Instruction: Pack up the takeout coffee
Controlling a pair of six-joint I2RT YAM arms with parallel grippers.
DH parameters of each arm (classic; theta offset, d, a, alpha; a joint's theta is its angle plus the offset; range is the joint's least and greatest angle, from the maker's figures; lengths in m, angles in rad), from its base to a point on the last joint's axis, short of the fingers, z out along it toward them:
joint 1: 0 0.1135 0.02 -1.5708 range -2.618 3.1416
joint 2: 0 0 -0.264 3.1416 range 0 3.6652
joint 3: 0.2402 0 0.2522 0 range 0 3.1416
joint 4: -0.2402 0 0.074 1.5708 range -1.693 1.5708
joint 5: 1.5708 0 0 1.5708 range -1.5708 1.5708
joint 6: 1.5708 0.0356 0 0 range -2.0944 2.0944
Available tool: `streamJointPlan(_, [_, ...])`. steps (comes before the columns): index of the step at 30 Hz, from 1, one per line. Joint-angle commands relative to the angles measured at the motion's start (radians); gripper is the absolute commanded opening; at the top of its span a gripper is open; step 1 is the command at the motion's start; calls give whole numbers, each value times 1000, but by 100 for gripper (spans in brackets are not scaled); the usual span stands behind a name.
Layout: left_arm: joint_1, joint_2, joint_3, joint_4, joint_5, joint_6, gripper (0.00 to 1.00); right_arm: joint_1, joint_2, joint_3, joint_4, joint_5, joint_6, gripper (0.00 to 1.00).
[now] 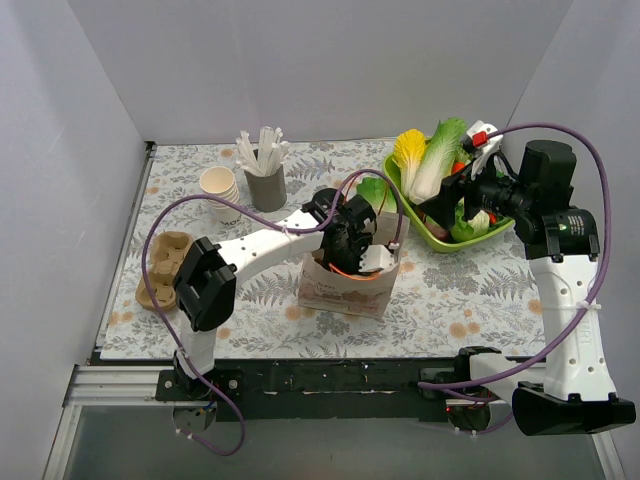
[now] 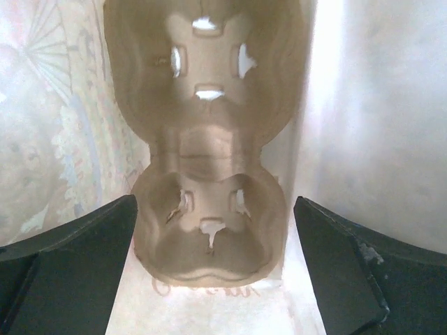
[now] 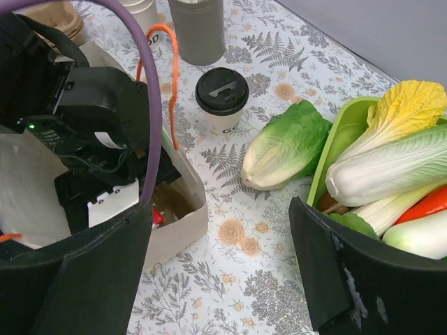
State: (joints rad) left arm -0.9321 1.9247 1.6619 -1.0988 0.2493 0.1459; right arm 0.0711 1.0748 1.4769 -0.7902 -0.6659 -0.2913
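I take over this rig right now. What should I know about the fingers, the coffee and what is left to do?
Left gripper: fingers open, inside the paper bag, above the cup carrier lying in it.
Right gripper: fingers open, empty.
Takeout coffee: upright on the table, lid on, beside the bag.
Done: carrier is in the bag.
To do: put the coffee in.

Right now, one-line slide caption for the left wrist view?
Open left fingers frame a brown pulp cup carrier inside the paper bag.

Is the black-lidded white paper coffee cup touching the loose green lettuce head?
Apart. Right wrist view shows floral tablecloth between the black-lidded white paper coffee cup and the green lettuce head.
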Motion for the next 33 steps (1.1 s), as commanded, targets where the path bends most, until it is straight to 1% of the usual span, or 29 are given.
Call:
streamJointPlan(1, [4, -125, 16, 98, 64, -66, 98, -5, -4, -21, 43, -23, 6, 86])
streamJointPlan(7, [21, -179, 21, 183, 119, -138, 98, -5, -16, -87, 74, -49, 15, 86])
streamJointPlan(13, [56, -193, 76, 204, 163, -230, 98, -4, -9, -98, 80, -61, 24, 86])
streamJointPlan(14, [68, -196, 88, 208, 183, -259, 98, -5, -9, -98, 80, -63, 26, 85])
streamJointPlan(15, [84, -202, 107, 214, 259, -278, 98, -4, -7, -99, 82, -66, 27, 86])
streamJointPlan(16, [122, -226, 107, 253, 299, -298, 98, -5, -6, -101, 83, -73, 29, 86])
streamJointPlan(17, [139, -240, 105, 282, 327, -351, 98, -4, -3, -99, 83, -78, 32, 86])
streamJointPlan(18, [151, -253, 102, 307, 375, -368, 98, -5, 2, -99, 85, -83, 37, 85])
streamJointPlan(19, [162, -280, 111, 347, 392, -382, 98, -5, 7, -98, 86, -92, 38, 85])
streamJointPlan(22, [168, -303, 153, 401, 433, -454, 98, -5, 22, -104, 103, -110, 49, 85])
streamJointPlan(25, [167, -323, 203, 412, 465, -522, 98, -4, 42, -112, 130, -141, 72, 84])
streamJointPlan(27, [168, -334, 229, 409, 464, -563, 98, -4, 60, -115, 147, -162, 90, 84])
streamJointPlan(30, [168, -352, 285, 413, 400, -598, 98, -4, 89, -102, 163, -198, 112, 83])
streamJointPlan(33, [173, -380, 343, 407, 280, -591, 98, -2, 108, -87, 169, -205, 113, 83])
